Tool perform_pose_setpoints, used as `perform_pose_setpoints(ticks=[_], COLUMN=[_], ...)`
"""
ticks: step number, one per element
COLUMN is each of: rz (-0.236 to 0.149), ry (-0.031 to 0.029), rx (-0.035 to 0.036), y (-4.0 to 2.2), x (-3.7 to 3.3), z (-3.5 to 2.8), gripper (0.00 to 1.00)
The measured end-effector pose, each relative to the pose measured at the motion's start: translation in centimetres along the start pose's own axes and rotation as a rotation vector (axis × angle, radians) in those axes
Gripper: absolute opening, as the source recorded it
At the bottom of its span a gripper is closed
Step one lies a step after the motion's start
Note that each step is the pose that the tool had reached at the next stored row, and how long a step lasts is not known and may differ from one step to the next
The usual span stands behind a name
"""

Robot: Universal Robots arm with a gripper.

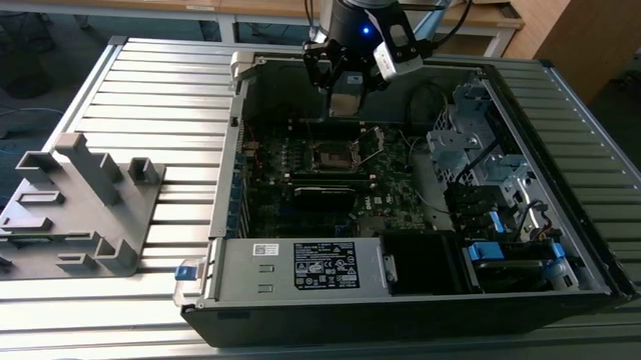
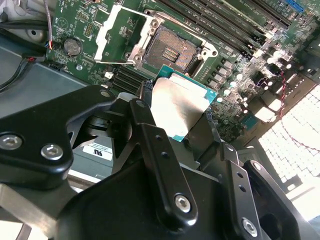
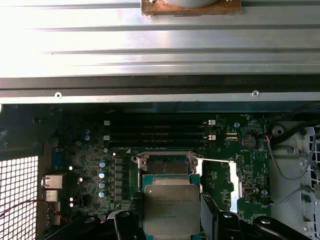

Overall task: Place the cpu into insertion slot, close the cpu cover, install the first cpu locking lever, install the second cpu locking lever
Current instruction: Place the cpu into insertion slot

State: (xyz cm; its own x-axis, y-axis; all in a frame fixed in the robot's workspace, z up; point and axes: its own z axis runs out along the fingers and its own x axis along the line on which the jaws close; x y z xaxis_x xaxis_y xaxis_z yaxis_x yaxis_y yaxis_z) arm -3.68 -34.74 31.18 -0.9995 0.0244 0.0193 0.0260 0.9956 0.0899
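My gripper (image 1: pixel 346 96) hangs inside the open computer case, above the back of the green motherboard (image 1: pixel 290 169). It is shut on the cpu (image 2: pixel 176 102), a flat square chip with a dull grey metal top, pinched by its edges between the black fingers (image 2: pixel 146 131). In the first wrist view the cpu (image 3: pixel 171 209) hovers just short of the insertion slot (image 3: pixel 165 165). The insertion slot (image 2: pixel 170 50) lies bare, its dark centre showing. Beside it the cpu cover (image 2: pixel 106 31) is flipped open, seen in the first wrist view as a silvery frame (image 3: pixel 233 182).
The case walls (image 1: pixel 236 112) ring the board. Memory slots (image 3: pixel 155 132) run beyond the socket, and a long black module (image 1: pixel 326 196) lies nearer the front. A power supply (image 1: pixel 300 266) and drive bays (image 1: pixel 491 251) fill the front and right. A grey fixture (image 1: pixel 80 202) stands on the slatted table.
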Motion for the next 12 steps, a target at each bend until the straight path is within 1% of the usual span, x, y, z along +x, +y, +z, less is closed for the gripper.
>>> perform_pose_setpoints(ticks=[5, 6, 8, 12], rz=[0.000, 0.000, 0.000, 0.000], ry=[0.0000, -0.0003, 0.0000, -0.0001], rx=[0.0000, -0.0005, 0.0000, -0.0001], y=[0.00, -0.01, -0.03, -0.10], x=[0.00, 0.00, -0.01, -0.02], z=[0.02, 0.10, 0.36, 1.08], gripper=[0.54, 0.54, 0.54, 0.54])
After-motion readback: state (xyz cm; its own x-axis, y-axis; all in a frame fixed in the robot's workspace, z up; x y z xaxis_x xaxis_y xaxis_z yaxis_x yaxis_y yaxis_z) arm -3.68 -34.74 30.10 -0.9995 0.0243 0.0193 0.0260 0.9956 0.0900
